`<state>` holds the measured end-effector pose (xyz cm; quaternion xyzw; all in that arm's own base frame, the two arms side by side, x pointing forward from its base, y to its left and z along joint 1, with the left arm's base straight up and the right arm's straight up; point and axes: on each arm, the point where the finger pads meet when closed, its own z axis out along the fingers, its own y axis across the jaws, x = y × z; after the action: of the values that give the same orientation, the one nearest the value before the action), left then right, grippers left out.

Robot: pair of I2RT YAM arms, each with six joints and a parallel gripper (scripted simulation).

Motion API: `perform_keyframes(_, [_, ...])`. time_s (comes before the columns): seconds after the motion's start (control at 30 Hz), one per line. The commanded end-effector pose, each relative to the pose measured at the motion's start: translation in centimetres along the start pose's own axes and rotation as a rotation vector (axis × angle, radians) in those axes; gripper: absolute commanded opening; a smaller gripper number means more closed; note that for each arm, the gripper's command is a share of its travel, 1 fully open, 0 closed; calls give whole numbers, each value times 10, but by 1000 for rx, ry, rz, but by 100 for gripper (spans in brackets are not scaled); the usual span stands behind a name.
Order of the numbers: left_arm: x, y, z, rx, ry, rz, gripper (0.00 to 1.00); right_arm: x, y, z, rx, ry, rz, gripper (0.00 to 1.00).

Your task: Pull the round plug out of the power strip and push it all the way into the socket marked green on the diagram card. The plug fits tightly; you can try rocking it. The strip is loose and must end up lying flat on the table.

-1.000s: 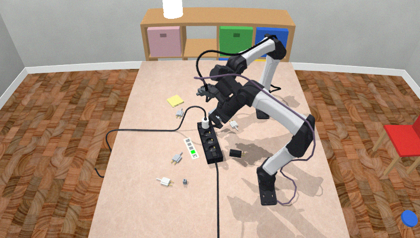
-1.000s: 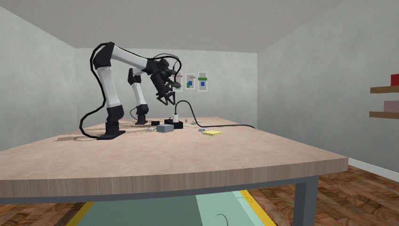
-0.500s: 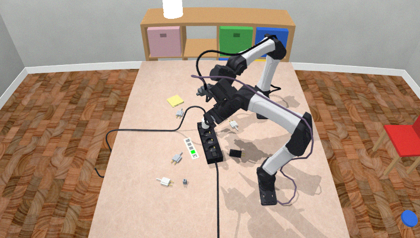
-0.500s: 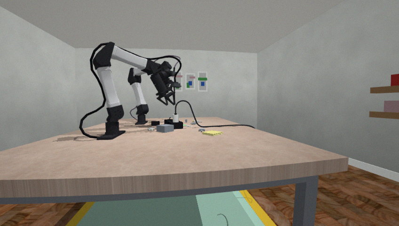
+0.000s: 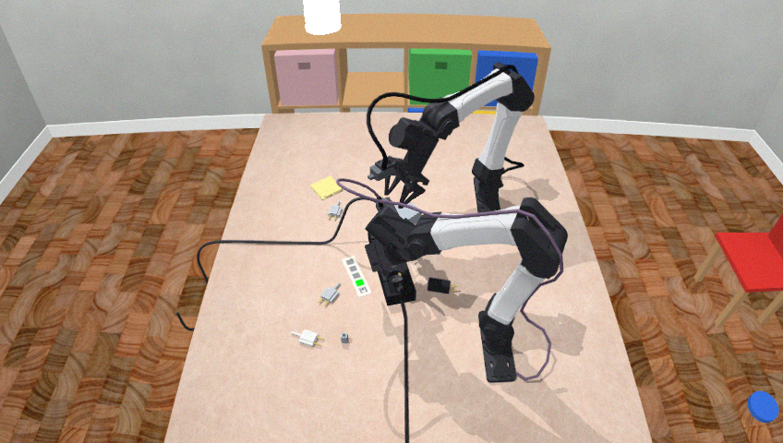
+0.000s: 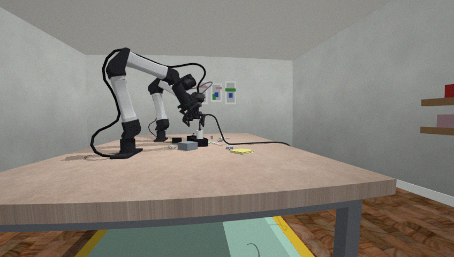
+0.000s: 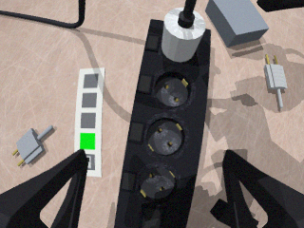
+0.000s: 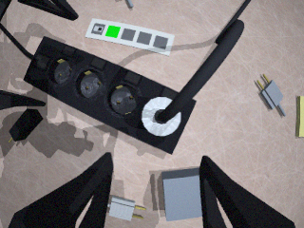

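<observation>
Count: 2 arms [image 5: 475,233] [image 6: 146,65]. 1 strip [image 5: 399,295] [image 6: 203,143] [image 7: 201,102] [image 8: 159,142], 3 uncovered sockets [image 7: 165,137] [image 8: 90,84] on it. 1 round plug [image 6: 199,134] [image 7: 181,40] [image 8: 154,116]. 4 loose flat plugs [image 5: 308,337] [image 7: 29,145] [image 8: 122,208], 2 of them grey. 1 black adapter [image 5: 438,285] [image 6: 176,140] [image 8: 26,124]. 1 card [image 5: 355,275] [image 7: 90,108] [image 8: 129,35]: 5 marks, 3 plain grey, 1 green, 1 with a symbol. 1 grey block [image 6: 188,145] [image 7: 237,21] [image 8: 182,197], 1 small grey cube [image 5: 344,338] [image 6: 211,137], 1 yellow pad [image 5: 327,187] [image 6: 242,151] [image 8: 301,117]. Background: 3 large bins [image 5: 306,77], 3 framed prints [image 6: 230,95], 2 wall shelves [image 6: 438,101], 1 red chair [image 5: 750,260], 1 blue disc [image 5: 763,406]. Bins were 1 pink, 1 green, 1 blue.

The left gripper [image 5: 379,257] [image 7: 155,158] [image 8: 58,58] has shifted over the power strip's [image 5: 403,299] [image 6: 203,142] [image 7: 201,90] [image 8: 163,144] sockets [image 7: 164,138] [image 8: 90,84]; the right gripper [image 5: 395,198] [image 6: 195,125] [image 7: 280,5] [image 8: 156,161] has dropped closer to the strip.
</observation>
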<state>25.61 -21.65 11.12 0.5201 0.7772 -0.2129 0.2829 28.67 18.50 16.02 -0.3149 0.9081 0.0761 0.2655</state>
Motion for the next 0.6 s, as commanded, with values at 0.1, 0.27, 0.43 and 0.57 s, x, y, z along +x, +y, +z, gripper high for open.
perform_keyframes(0.1, [12, 1, 24, 60, -165, 151, 100, 2, 5, 12, -189, -10, -297, 63])
perform_keyframes(0.27, [29, -4, 31, 81, -168, 157, 100, 7, -3, 22, -299, -10, -472, 63])
perform_keyframes(0.43, [38, -6, 33, 87, -150, 136, 100, 12, -10, 30, -363, -2, -568, 63])
perform_keyframes(0.57, [41, -7, 34, 90, -139, 124, 100, 14, -17, 40, -418, 11, -638, 63])
